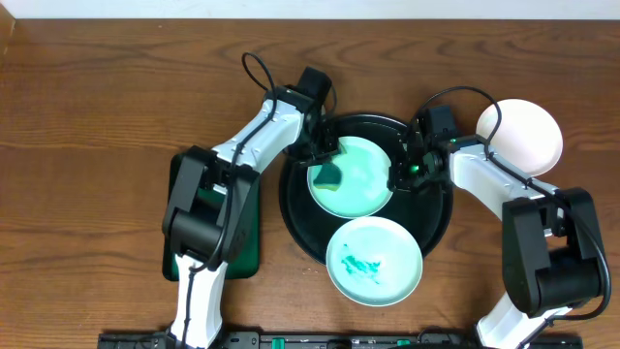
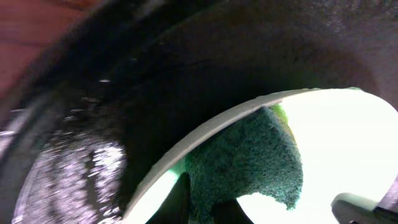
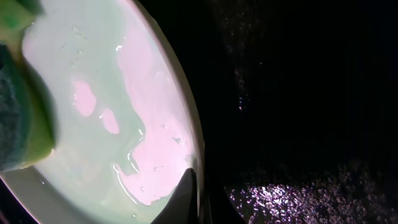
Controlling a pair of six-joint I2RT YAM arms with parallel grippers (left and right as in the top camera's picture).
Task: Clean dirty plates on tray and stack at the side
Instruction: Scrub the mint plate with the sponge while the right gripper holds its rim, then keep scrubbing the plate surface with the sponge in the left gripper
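At the near edge of the desk, the smeared plate [image 1: 374, 260] lay with teal streaks on its face, its far side overlapping the near rim of the tray [image 1: 294, 208]. Toward the left edge, a green rectangular tray [image 1: 248, 233] sat partly beneath the left arm.

Farther in, mid-desk, the wet plate [image 1: 360, 184] rested inside the black tray, covered in a pale mint film with pinkish-white patches showing through in the right wrist view [image 3: 124, 93]. The left end effector [image 1: 325, 158] was clenched on a green sponge [image 1: 328, 175], which pressed on the plate's left part just inside its rim; the left wrist view showed the sponge's coarse face [image 2: 249, 162] turned away from the plate. The right end effector [image 1: 400, 176] met the plate's right rim, one dark finger [image 3: 180, 199] lying over the edge, so it appeared to be pinching the rim.

Toward the far edge on the right, the clean plate [image 1: 520, 136] sat on the bare desk [image 1: 116, 87], apart from the tray.
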